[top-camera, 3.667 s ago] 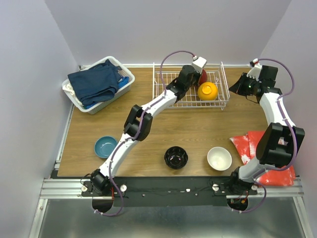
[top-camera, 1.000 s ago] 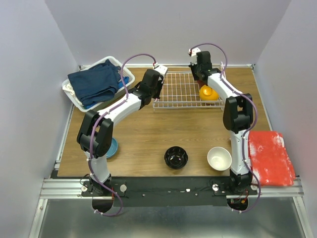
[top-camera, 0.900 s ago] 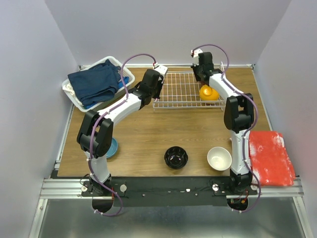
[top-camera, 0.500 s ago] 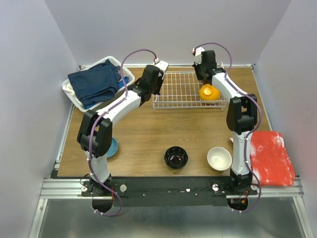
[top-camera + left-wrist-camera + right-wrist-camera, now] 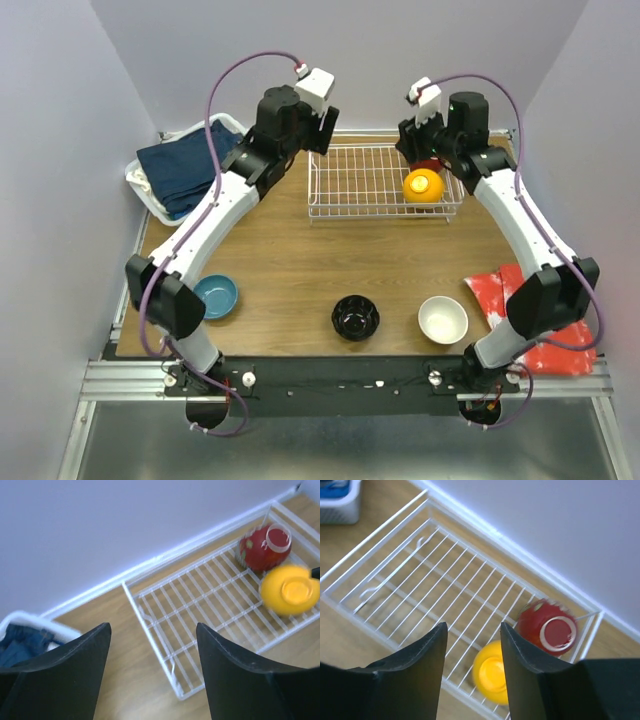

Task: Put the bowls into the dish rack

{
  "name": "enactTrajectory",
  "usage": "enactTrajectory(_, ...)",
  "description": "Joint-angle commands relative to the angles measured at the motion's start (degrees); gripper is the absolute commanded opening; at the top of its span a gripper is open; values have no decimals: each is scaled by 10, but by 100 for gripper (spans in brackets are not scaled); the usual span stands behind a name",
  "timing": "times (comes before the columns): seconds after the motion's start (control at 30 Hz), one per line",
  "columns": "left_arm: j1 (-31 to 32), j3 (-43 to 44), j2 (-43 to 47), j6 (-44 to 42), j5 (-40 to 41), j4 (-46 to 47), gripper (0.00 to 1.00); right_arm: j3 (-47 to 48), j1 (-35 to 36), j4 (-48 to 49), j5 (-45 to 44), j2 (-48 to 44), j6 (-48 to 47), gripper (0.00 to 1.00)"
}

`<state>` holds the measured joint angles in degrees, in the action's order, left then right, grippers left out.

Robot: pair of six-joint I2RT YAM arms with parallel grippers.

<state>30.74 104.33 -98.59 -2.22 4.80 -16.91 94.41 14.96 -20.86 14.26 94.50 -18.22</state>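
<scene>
From above, the left tool (image 5: 322,125) hangs over the far left corner of the dish rack (image 5: 355,185). The right tool (image 5: 413,142) hangs over the rack's far right part. An orange bowl (image 5: 422,185) sits in the rack's right end, with a red bowl (image 5: 433,164) just behind it, half hidden. On the table (image 5: 290,260), near the arms, a blue bowl (image 5: 216,296), a black bowl (image 5: 355,318) and a white bowl (image 5: 443,320) stand well apart.

In the left wrist view the left tool's jaws are spread with nothing between them. Below, the red and orange bowls lie upside down, side by side in the rack.

In the right wrist view the right tool's jaws are likewise spread and empty, above that pair.
</scene>
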Motion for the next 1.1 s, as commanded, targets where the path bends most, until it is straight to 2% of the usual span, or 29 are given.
enactTrajectory(0.0, -9, -131, 111, -56, 27, -71, 80, -108, 3, -80, 85, -80, -40, 58)
enactTrajectory(0.1, -18, -225, 196, -83, 49, -86, 86, -172, 4, -91, 103, -125, -52, 61)
enactTrajectory(0.2, -51, -287, 275, -107, 37, -134, 89, -200, 4, -115, 135, -164, -69, 64)
enactTrajectory(0.33, -97, -312, 345, -159, 31, -261, 94, -228, 5, -149, 179, -172, -95, 66)
enactTrajectory(0.47, -140, -323, 392, -202, 19, -366, 99, -223, 10, -173, 236, -144, -137, 67)
enactTrajectory(0.63, -169, -400, 443, -274, 10, -481, 95, -187, 44, -120, 234, -95, -82, 68)
enactTrajectory(0.73, -197, -446, 486, -282, 23, -468, 95, -151, 100, -111, 221, -79, -104, 69)
enactTrajectory(0.87, -269, -425, 481, -236, 7, -426, 95, -114, 238, -141, 178, -49, -237, 68)
enactTrajectory(0.93, -320, -377, 439, -184, -6, -422, 95, -97, 267, -143, 157, -18, -264, 67)
enactTrajectory(1.07, -343, -286, 378, -108, -47, -436, 93, -23, 334, -148, 154, 53, -263, 65)
